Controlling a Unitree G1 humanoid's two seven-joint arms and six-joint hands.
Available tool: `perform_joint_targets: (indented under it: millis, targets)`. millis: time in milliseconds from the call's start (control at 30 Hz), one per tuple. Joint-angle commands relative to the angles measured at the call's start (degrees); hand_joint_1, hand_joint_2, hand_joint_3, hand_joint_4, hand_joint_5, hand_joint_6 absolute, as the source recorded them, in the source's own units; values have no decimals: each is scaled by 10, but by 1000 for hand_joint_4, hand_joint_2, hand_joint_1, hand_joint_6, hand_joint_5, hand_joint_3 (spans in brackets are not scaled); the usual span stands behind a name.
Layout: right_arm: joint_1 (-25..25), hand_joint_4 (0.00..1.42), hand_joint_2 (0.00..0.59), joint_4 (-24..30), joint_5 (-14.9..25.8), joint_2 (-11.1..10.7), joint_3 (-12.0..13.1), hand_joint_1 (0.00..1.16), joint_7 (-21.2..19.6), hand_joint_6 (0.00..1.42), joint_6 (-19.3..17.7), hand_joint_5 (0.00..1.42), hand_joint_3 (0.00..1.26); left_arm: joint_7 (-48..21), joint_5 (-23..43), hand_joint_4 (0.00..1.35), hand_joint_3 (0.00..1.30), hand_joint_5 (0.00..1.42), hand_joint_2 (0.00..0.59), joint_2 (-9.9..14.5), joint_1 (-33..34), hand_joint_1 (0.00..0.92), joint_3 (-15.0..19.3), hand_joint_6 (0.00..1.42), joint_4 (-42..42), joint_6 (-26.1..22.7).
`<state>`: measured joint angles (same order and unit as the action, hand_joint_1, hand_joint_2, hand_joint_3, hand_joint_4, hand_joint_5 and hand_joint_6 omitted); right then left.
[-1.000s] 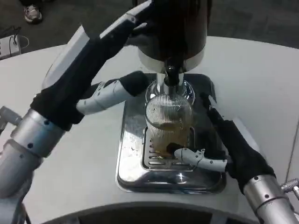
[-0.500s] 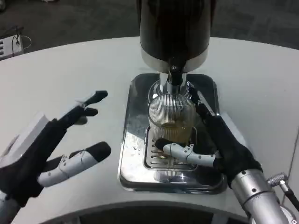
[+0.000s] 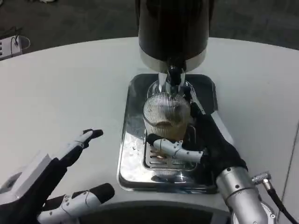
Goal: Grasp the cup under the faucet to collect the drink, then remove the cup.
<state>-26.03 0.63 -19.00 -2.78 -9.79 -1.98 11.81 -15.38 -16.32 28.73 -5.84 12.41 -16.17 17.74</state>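
A ribbed clear glass cup (image 3: 167,117), holding amber drink, stands upright at frame centre on the polished steel drip tray (image 3: 135,158), directly beneath the black dispenser's faucet (image 3: 172,74). The right hand (image 3: 196,144) is open around it, not yet gripping it. The left hand (image 3: 56,186) is spread, holding nothing, lower left over the white worktop (image 3: 70,93), well apart.

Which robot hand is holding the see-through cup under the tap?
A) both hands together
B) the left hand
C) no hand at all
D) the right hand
C: no hand holds it yet; the right hand is open around the ribbed clear cup on the shiny drip tray, under the faucet, while the left hand hangs open over the white table, away from the cup.
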Motion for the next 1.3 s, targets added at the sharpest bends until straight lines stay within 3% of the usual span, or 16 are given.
perform_joint_targets:
  millis: [33,500,633,1067,1300]
  targets:
    - [-21,0,197,-24,-7,18,-9,802,-22,33,-10,11,0,-12,-3,17,108,104,41,10,-26,0,-4,189,-21,-20]
    - [-45,1,197,-68,-44,67,-31,802,-97,66,1,99,0,-33,5,28,108,111,42,35,-50,0,1,191,-26,-46]
    - [-42,92,200,-76,-56,78,-39,809,-114,129,5,183,3,-41,11,40,117,113,43,41,-53,0,3,192,-24,-48]
    - [-25,459,249,-97,-64,105,-44,862,-180,386,-8,517,375,-55,24,83,149,148,43,50,-54,0,-3,199,-20,-51]
    - [-3,716,303,-111,-70,115,-48,848,-240,741,-29,828,576,-57,28,95,176,160,44,48,-52,0,-5,209,-17,-49]
